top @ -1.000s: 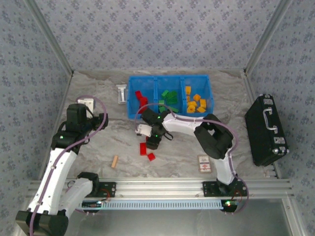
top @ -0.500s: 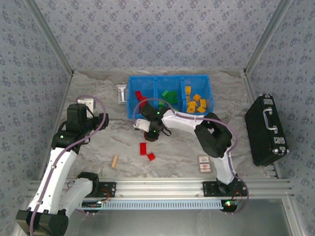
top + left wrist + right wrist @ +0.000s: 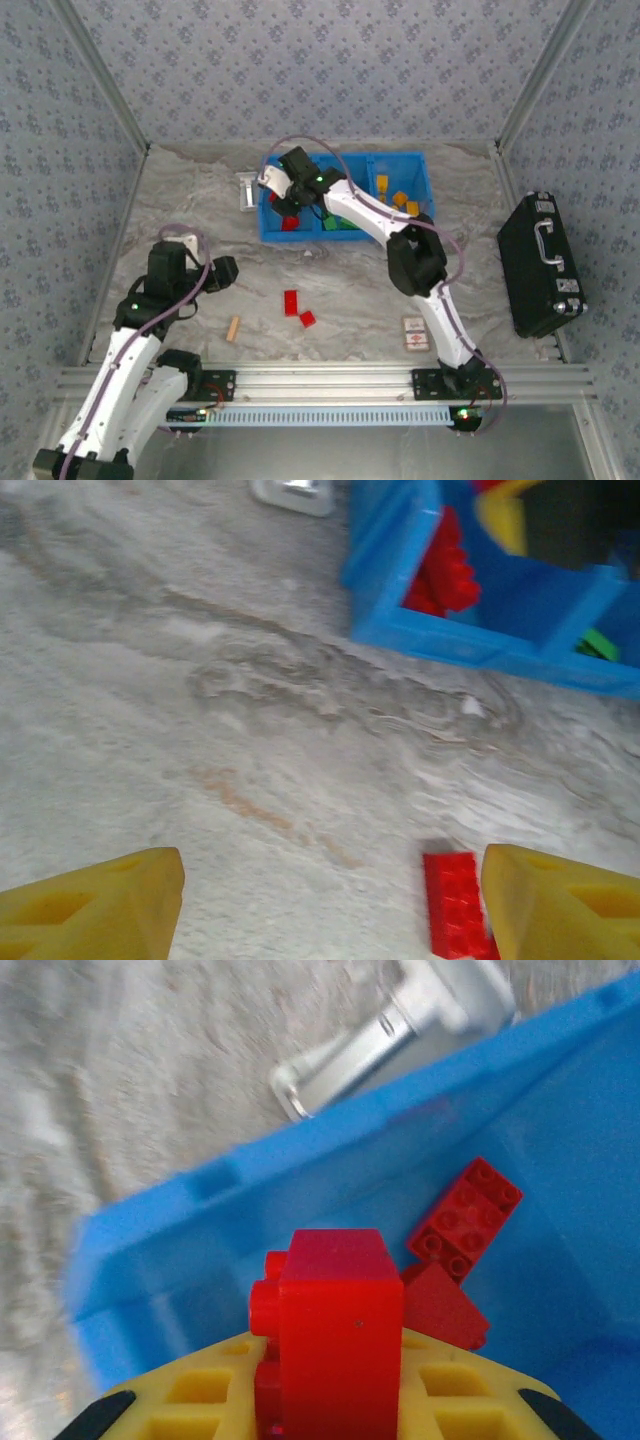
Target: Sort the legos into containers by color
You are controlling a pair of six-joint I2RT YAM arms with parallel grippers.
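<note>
I can't read any text, number or brand from here. The card has red markings, too small for me to make out.

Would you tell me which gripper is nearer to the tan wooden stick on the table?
Left. The left gripper is open just beyond the tan wooden stick; the right gripper is far off over the blue plastic bin, holding a red plastic brick.

Glossy red plastic brick, smooth blue plastic bin — matt, marble-veined tabletop
</note>
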